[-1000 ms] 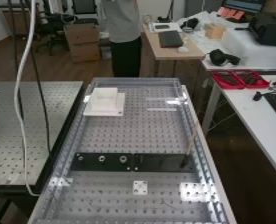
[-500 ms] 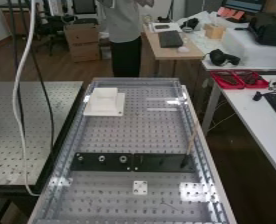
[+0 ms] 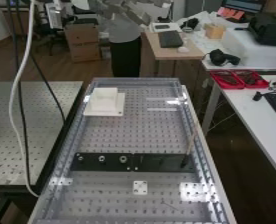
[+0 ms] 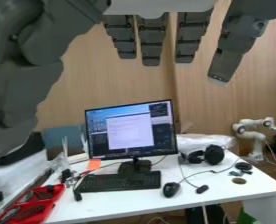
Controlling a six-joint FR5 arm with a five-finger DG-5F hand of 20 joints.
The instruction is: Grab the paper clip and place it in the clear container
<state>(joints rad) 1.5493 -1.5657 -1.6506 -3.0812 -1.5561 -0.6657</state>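
High view: looked down on the perforated surface [image 3: 115,135], with a white block [image 3: 104,100] near its far left corner.
Wrist view: faced a monitor [image 4: 130,131] and keyboard [image 4: 119,182] instead.
Robot hand [image 3: 134,11]: hung wide and empty, with straight fingers, past the surface's far edge.
Paper clip [image 3: 169,205]: lay perhaps as a thin mark towards the near edge, right of centre; could not be confirmed.
Risk: could slip away flat among the holes, being so thin; could knock the leaning rod [image 3: 190,145] on a low approach.
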